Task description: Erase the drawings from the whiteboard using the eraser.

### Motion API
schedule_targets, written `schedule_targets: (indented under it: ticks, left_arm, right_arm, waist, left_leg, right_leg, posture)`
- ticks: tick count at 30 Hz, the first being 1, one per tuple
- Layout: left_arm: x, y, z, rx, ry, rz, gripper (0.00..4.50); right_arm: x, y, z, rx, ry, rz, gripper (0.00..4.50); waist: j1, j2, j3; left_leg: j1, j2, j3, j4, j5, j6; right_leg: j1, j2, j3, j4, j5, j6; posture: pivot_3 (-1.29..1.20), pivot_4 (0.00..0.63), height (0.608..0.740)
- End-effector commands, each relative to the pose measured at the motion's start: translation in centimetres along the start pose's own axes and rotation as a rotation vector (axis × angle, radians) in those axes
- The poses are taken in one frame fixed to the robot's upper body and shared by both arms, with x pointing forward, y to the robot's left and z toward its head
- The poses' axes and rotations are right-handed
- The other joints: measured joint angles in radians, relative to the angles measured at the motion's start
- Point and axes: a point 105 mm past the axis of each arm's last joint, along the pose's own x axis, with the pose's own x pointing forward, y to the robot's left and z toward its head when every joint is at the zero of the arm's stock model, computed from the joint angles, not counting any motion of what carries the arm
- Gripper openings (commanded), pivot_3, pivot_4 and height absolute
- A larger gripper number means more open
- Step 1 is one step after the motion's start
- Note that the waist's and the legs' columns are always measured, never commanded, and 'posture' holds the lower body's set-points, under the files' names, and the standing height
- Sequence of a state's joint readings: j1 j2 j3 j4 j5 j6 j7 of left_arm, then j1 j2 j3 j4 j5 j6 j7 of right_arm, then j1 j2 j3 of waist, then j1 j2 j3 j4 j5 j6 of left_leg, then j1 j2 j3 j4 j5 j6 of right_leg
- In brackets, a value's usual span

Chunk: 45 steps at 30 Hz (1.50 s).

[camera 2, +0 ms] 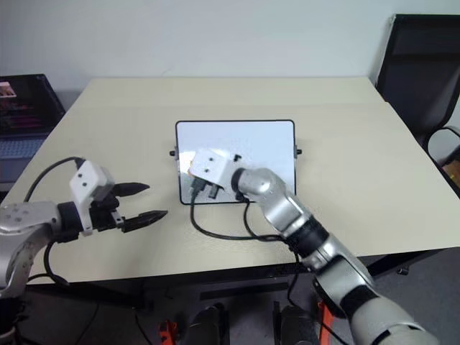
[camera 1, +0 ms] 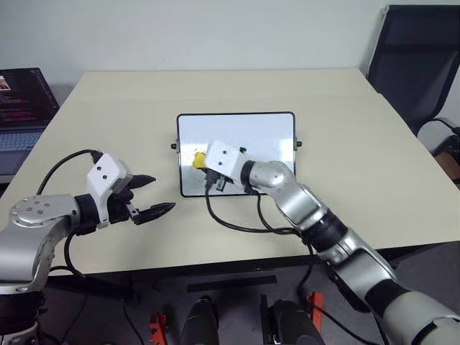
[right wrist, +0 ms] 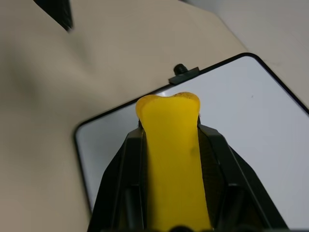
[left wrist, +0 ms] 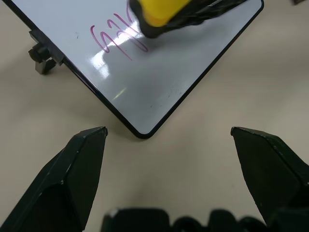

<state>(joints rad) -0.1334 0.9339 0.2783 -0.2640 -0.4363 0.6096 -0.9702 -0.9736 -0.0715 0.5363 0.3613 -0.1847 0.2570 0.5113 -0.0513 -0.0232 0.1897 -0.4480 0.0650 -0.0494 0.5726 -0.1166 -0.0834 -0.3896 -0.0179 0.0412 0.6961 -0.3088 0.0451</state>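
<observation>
The whiteboard (camera 1: 262,136) lies flat in the middle of the table. My right gripper (camera 1: 200,161) is shut on the yellow and black eraser (camera 1: 197,159) and holds it over the board's left part, near the left knob (right wrist: 180,69). In the left wrist view a magenta squiggle of the drawings (left wrist: 112,41) shows on the board, with the eraser (left wrist: 159,12) at its edge. My left gripper (camera 1: 162,192) hangs open and empty over the table, just left of the board's near left corner (left wrist: 142,135).
A laptop (camera 1: 21,108) sits at the table's left edge. A black chair (camera 1: 417,65) stands at the far right. My right arm's black cable (camera 1: 237,226) trails on the table in front of the board.
</observation>
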Motion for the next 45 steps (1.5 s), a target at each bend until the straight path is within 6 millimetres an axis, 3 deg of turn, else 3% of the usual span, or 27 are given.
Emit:
schedule_targets:
  ticks: [1, 4, 10, 19, 21, 24, 26, 30, 36, 40, 43, 45]
  left_arm:
    - [-1.3, 1.2, 0.6, 0.028, 0.000, 0.063, 4.50]
    - [-1.6, 1.5, 0.3, 0.025, 0.015, 0.078, 4.50]
    - [-1.3, 0.9, 0.4, 0.033, 0.011, 0.069, 4.50]
    - [-1.4, 0.3, 0.4, 0.033, 0.007, 0.071, 4.50]
    - [-1.5, 0.3, 0.4, 0.033, 0.006, 0.073, 4.50]
    - [-1.4, 0.4, 0.4, 0.034, 0.004, 0.074, 4.50]
    - [-1.4, 0.5, 0.5, 0.035, 0.002, 0.073, 4.50]
    - [-1.2, 0.4, 0.6, 0.038, -0.003, 0.067, 4.50]
    - [-1.1, 0.5, 0.7, 0.040, -0.006, 0.063, 4.50]
    - [-1.0, 0.5, 0.7, 0.040, -0.007, 0.056, 4.50]
    - [-0.8, 0.5, 0.8, 0.042, -0.007, 0.049, 4.50]
    - [-0.8, 0.5, 0.9, 0.044, -0.009, 0.044, 4.50]
  right_arm:
    - [1.4, -0.7, 1.5, -0.093, -0.058, -0.019, 1.09]
    - [2.5, -0.8, 1.7, -0.117, -0.063, -0.006, 1.09]
    - [3.8, -2.5, -0.7, -0.092, 0.083, -0.045, 1.09]
    - [2.9, 0.9, -5.0, -0.182, 0.238, 0.241, 1.09]
    - [2.9, 0.0, -5.0, -0.198, 0.234, 0.181, 1.09]
    - [3.1, -3.5, -3.1, -0.231, 0.176, -0.043, 1.09]
    - [3.1, -4.8, -2.3, -0.228, 0.148, -0.119, 1.09]
    - [2.9, -2.9, -4.6, -0.191, 0.234, 0.003, 1.09]
    - [1.3, 1.5, -8.2, -0.277, 0.335, 0.339, 1.09]
    - [1.8, -1.3, -6.8, -0.349, 0.291, 0.158, 1.09]
    - [2.1, -5.5, -3.7, -0.372, 0.197, -0.112, 1.09]
    - [2.1, -5.0, -4.3, -0.374, 0.217, -0.074, 1.09]
  waist:
    - [0.001, 0.000, 0.000]
    - [-0.003, -0.001, 0.000]
    - [-0.003, -0.002, 0.001]
    - [-0.002, -0.002, 0.001]
    - [-0.001, -0.002, 0.001]
    - [0.001, -0.002, 0.001]
    - [0.003, -0.002, 0.001]
    - [0.004, -0.004, 0.000]
    - [0.003, -0.004, 0.000]
    - [0.004, -0.004, 0.000]
    - [0.006, -0.003, 0.001]
    - [0.007, -0.004, 0.000]
  left_leg:
    - [0.000, 0.000, 0.000, -0.001, 0.000, 0.000]
    - [0.000, 0.000, 0.000, -0.003, 0.000, 0.000]
    - [0.000, 0.000, 0.000, -0.005, -0.001, -0.001]
    - [0.005, 0.000, 0.001, -0.005, -0.001, -0.001]
    - [0.006, 0.000, 0.001, -0.005, -0.001, -0.001]
    - [0.007, 0.000, 0.000, -0.005, -0.001, -0.001]
    - [0.007, 0.000, 0.000, -0.005, -0.001, -0.001]
    - [0.009, 0.000, 0.001, -0.004, 0.000, -0.001]
    - [0.013, 0.001, 0.002, -0.005, -0.001, -0.001]
    - [0.014, 0.000, 0.002, -0.005, -0.001, -0.001]
    - [0.014, 0.000, 0.001, -0.005, -0.001, -0.002]
    - [0.014, 0.000, 0.001, -0.005, -0.004, -0.006]
  right_leg:
    - [0.000, 0.000, 0.000, 0.000, 0.000, 0.000]
    - [-0.001, 0.000, 0.000, 0.000, 0.001, -0.002]
    - [-0.002, 0.000, -0.001, 0.000, 0.001, -0.004]
    - [0.001, 0.000, 0.000, 0.001, -0.001, -0.003]
    - [0.001, 0.000, 0.000, 0.001, -0.003, -0.005]
    - [0.001, 0.000, 0.000, 0.002, -0.003, -0.006]
    - [0.000, 0.000, 0.000, 0.002, -0.002, -0.007]
    - [0.000, 0.000, 0.001, 0.001, -0.001, -0.007]
    - [0.003, 0.000, 0.002, 0.001, -0.002, -0.008]
    - [0.003, 0.000, 0.002, 0.001, -0.002, -0.007]
    - [0.002, -0.001, 0.001, 0.001, 0.001, -0.009]
    - [0.001, -0.002, 0.001, 0.001, 0.002, -0.010]
  posture:
    - [0.00, 0.150, 0.740]
    - [0.00, 0.150, 0.740]
    - [0.00, 0.150, 0.740]
    - [0.00, 0.150, 0.740]
    - [0.00, 0.150, 0.740]
    - [0.00, 0.150, 0.740]
    - [0.00, 0.150, 0.740]
    - [0.00, 0.150, 0.740]
    - [0.00, 0.150, 0.740]
    - [0.00, 0.150, 0.740]
    - [0.00, 0.150, 0.740]
    - [0.00, 0.150, 0.740]
